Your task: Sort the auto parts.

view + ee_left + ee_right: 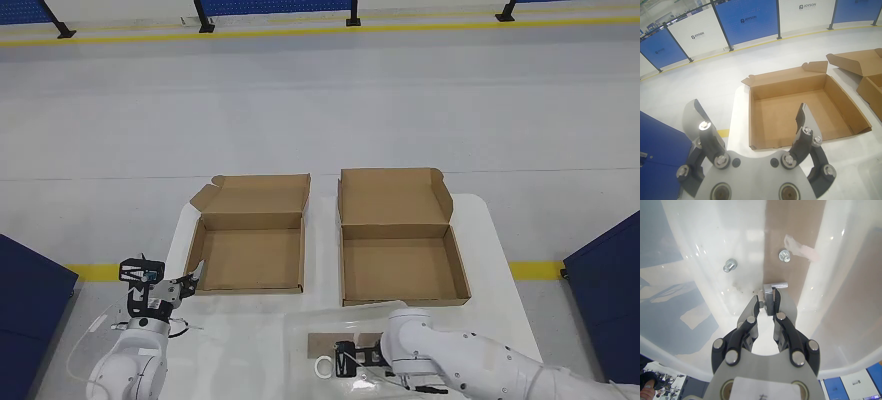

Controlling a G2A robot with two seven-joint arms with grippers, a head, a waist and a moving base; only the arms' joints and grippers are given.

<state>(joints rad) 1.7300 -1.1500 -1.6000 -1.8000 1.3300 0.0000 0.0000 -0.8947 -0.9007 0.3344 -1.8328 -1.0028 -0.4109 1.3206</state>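
**right gripper clamped on a metal part in the bin**

the table (322, 240) carries two open cardboard boxes side by side. the left box (250, 258) sits at 11 o'clock and the right box (400, 268) at 1 o'clock. a clear bin (340, 318) stands at the 6 o'clock edge, over a brown strip (320, 345). the left gripper (188, 284) hangs at the left box's 8 o'clock corner, fingers spread wide with nothing between them. the right gripper (767, 296) is down inside the bin, its fingers closed on one small metal part (770, 300). two bolts lie loose on the bin floor beyond it, apart from each other. one bolt (730, 265) is on the white area, and the other bolt (784, 255) is above the strip, beside a tape scrap (800, 249).
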